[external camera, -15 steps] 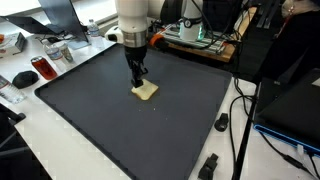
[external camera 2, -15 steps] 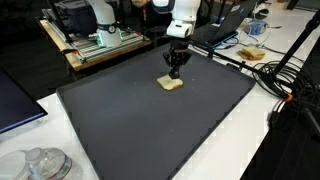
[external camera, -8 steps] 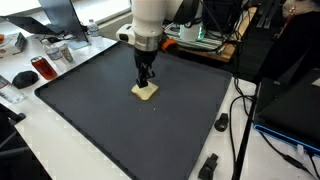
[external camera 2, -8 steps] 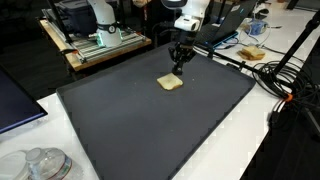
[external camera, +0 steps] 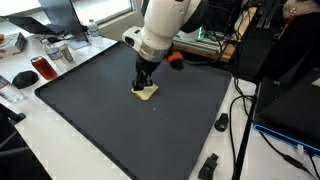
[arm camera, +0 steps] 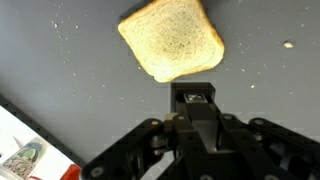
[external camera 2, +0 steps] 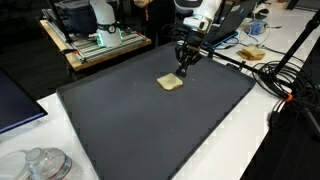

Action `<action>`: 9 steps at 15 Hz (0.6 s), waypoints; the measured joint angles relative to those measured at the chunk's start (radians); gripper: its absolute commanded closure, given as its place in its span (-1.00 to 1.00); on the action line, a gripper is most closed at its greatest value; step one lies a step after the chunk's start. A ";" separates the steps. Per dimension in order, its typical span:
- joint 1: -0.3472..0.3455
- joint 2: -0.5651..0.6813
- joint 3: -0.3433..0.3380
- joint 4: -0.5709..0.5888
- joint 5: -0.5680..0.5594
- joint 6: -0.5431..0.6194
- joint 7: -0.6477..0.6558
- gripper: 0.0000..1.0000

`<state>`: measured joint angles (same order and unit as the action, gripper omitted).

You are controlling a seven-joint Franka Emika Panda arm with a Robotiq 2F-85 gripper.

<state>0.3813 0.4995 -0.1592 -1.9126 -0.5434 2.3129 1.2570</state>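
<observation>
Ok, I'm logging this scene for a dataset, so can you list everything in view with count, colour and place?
bread slice: one, toasted tan, flat on the mat, just ahead of the hand
mat: one, dark grey, covering the table top
crumbs: several, pale, scattered on the mat apart from the slice
container: one, red, on the table off the mat's corner
clear bottle and cup: one of each, see-through, at the table's near corner
cables: several, black, beside the mat's edge
arm: one, white, leaning over the mat
hand: one, black, closed on a black object, above the mat beside the slice
</observation>
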 measured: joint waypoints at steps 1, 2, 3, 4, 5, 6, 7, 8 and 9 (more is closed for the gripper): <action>0.007 0.015 0.001 0.021 -0.017 -0.024 0.027 0.89; 0.014 0.031 0.002 0.041 -0.036 -0.050 0.056 0.89; 0.021 0.046 0.004 0.061 -0.052 -0.074 0.079 0.89; 0.027 0.060 0.007 0.080 -0.070 -0.099 0.102 0.89; 0.032 0.076 0.009 0.098 -0.086 -0.123 0.126 0.89; 0.036 0.090 0.013 0.115 -0.099 -0.145 0.142 0.89; 0.038 0.105 0.018 0.132 -0.114 -0.169 0.160 0.89; 0.041 0.120 0.022 0.148 -0.129 -0.192 0.178 0.89; 0.044 0.135 0.027 0.163 -0.144 -0.215 0.195 0.89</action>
<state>0.4252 0.6343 -0.1327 -1.7494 -0.6875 2.0981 1.4518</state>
